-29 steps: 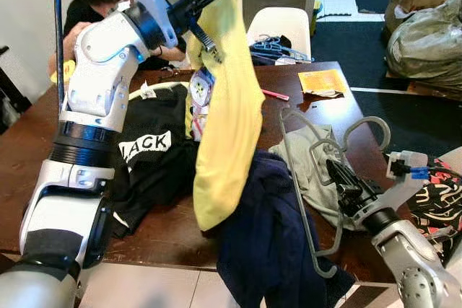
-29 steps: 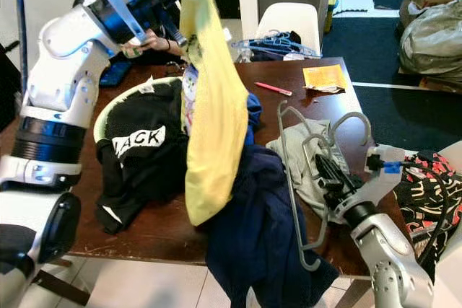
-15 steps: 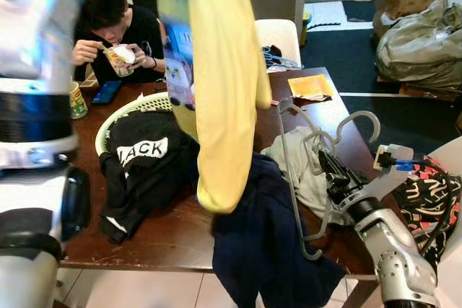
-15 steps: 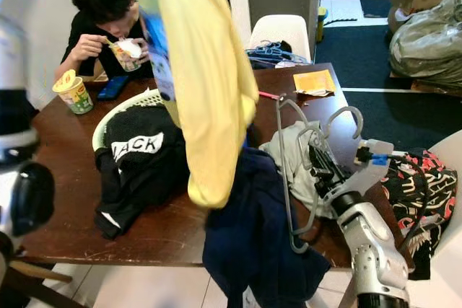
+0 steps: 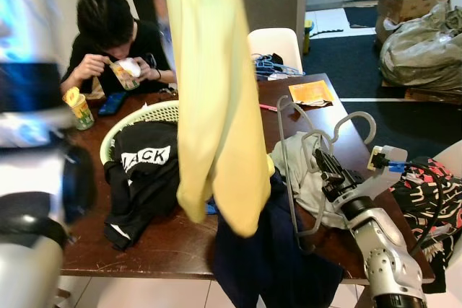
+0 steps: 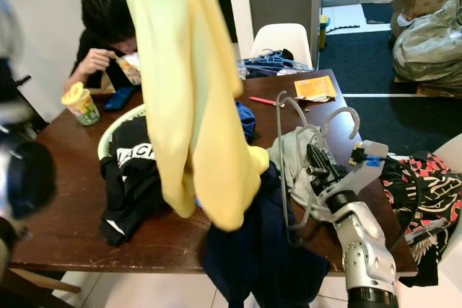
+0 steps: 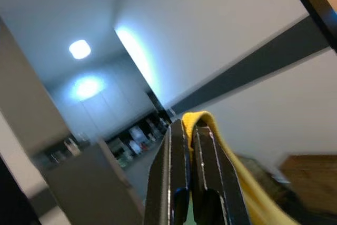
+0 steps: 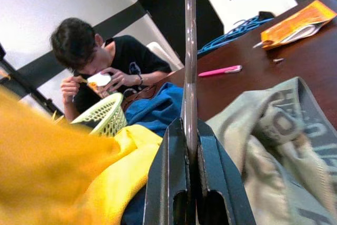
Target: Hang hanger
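A yellow shirt (image 5: 216,106) hangs in mid-air over the middle of the table, its top above the head views. In the left wrist view my left gripper (image 7: 189,126) is shut on a fold of that yellow cloth (image 7: 231,162). A grey wire hanger (image 5: 353,115) stands nearly upright at the table's right side. My right gripper (image 5: 326,169) is shut on the hanger's shoulder, near the hook. In the right wrist view the hanger bar (image 8: 190,51) rises straight out from between the closed fingers (image 8: 174,172). The shirt hangs to the left of the hanger, apart from it.
A brown table (image 5: 144,243) carries a green basket (image 5: 148,112) with a black garment (image 5: 148,160), a navy garment (image 5: 274,257) and a grey-green one (image 5: 307,171). A person (image 5: 108,34) eats at the far side beside a cup (image 5: 78,106). Behind stands a white chair (image 5: 278,41) with blue hangers.
The camera has pulled back and up. My left arm has lifted the yellow shirt higher, so its top is out of frame. The right gripper keeps hold of the hanger in about the same place.
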Robot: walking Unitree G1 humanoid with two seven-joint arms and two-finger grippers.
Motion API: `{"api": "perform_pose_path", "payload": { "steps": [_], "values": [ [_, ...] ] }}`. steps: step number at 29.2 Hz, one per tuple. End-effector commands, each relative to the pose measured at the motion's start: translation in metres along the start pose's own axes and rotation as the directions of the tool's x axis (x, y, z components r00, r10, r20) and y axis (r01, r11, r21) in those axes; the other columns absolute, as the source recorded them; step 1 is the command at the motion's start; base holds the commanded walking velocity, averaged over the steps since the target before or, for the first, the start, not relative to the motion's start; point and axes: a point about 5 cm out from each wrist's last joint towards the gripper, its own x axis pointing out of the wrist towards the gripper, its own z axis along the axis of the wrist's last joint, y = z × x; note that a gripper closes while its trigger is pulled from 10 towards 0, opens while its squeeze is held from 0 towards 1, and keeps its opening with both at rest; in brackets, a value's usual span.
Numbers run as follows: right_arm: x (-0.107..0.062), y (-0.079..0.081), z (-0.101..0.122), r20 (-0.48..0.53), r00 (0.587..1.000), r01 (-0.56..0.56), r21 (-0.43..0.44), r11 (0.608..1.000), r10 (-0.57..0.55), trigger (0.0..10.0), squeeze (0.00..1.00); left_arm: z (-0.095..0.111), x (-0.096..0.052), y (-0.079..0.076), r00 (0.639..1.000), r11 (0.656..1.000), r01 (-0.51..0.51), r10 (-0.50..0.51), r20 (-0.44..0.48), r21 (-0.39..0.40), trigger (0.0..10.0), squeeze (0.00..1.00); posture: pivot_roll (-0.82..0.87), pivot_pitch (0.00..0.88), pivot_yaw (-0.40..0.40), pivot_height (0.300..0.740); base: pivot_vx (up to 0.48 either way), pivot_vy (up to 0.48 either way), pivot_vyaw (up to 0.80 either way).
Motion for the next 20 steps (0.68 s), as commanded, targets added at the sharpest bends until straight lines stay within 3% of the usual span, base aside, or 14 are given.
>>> {"api": "perform_pose_path", "payload": {
  "steps": [1,3,4,6,8,9,10,11,14,15,20],
  "values": [
    [0.0,0.002,-0.005,-0.013,1.0,-0.008,0.001,1.0,0.008,10.0,0.0,-0.006,-0.006,-0.003,1.0,1.0,-0.008,0.008,-0.019,-0.021,0.0,0.0,-0.02,0.0,0.154,0.74,0.0,0.0,0.0],
    [-0.001,0.001,-0.004,-0.016,1.0,-0.01,-0.003,1.0,0.01,10.0,0.0,-0.061,-0.035,-0.047,0.986,0.982,-0.005,-0.026,-0.163,-0.188,0.0,0.0,-0.01,0.0,0.141,0.74,0.0,0.0,0.0],
    [-0.002,0.0,-0.003,-0.018,1.0,-0.012,-0.005,1.0,0.012,10.0,0.0,-0.078,-0.048,-0.068,0.976,0.966,-0.015,-0.041,-0.212,-0.259,0.0,0.0,-0.01,0.0,0.137,0.74,0.0,0.0,0.0],
    [-0.002,0.0,-0.003,-0.022,1.0,-0.015,-0.008,1.0,0.015,10.0,0.0,-0.103,-0.072,-0.099,0.948,0.952,-0.018,-0.08,-0.307,-0.304,0.0,0.0,-0.01,0.0,0.136,0.74,0.0,0.0,0.0],
    [-0.002,0.0,-0.002,-0.021,1.0,-0.016,-0.011,1.0,0.016,10.0,0.0,-0.119,-0.09,-0.115,0.925,0.94,-0.05,-0.084,-0.371,-0.338,0.0,0.0,-0.01,0.0,0.136,0.74,0.0,0.0,0.0],
    [-0.003,0.0,-0.002,-0.02,1.0,-0.016,-0.011,1.0,0.016,10.0,0.0,-0.126,-0.1,-0.123,0.91,0.937,-0.072,-0.078,-0.408,-0.341,3.5,0.0,-0.01,0.0,0.134,0.74,0.0,0.0,0.0],
    [-0.003,0.0,-0.002,-0.02,1.0,-0.016,-0.011,1.0,0.016,10.0,0.0,-0.126,-0.1,-0.123,0.91,0.937,-0.072,-0.078,-0.408,-0.341,3.5,0.0,-0.01,0.0,0.134,0.74,0.0,0.0,0.0],
    [-0.003,-0.001,-0.001,-0.019,1.0,-0.016,-0.012,1.0,0.016,10.0,0.0,-0.133,-0.111,-0.129,0.894,0.93,-0.11,-0.062,-0.444,-0.351,9.9,0.0,-0.01,0.0,0.13,0.74,0.0,0.0,0.0],
    [-0.004,-0.001,-0.001,-0.019,1.0,-0.016,-0.013,1.0,0.016,10.0,0.0,-0.138,-0.122,-0.135,0.873,0.925,-0.149,-0.042,-0.485,-0.349,9.9,0.0,-0.01,0.0,0.128,0.74,0.0,0.0,0.0],
    [-0.004,-0.001,0.0,-0.019,1.0,-0.017,-0.013,1.0,0.016,10.0,0.0,-0.142,-0.133,-0.142,0.85,0.923,-0.178,-0.031,-0.525,-0.342,10.0,0.0,-0.01,0.0,0.127,0.74,0.0,0.0,0.0],
    [-0.005,-0.002,0.0,-0.019,1.0,-0.022,-0.01,1.0,0.022,10.0,0.0,-0.143,-0.143,-0.151,0.827,0.937,-0.186,-0.014,-0.563,-0.296,10.0,0.0,-0.01,0.0,0.121,0.74,0.0,0.0,0.0]
  ]
}}
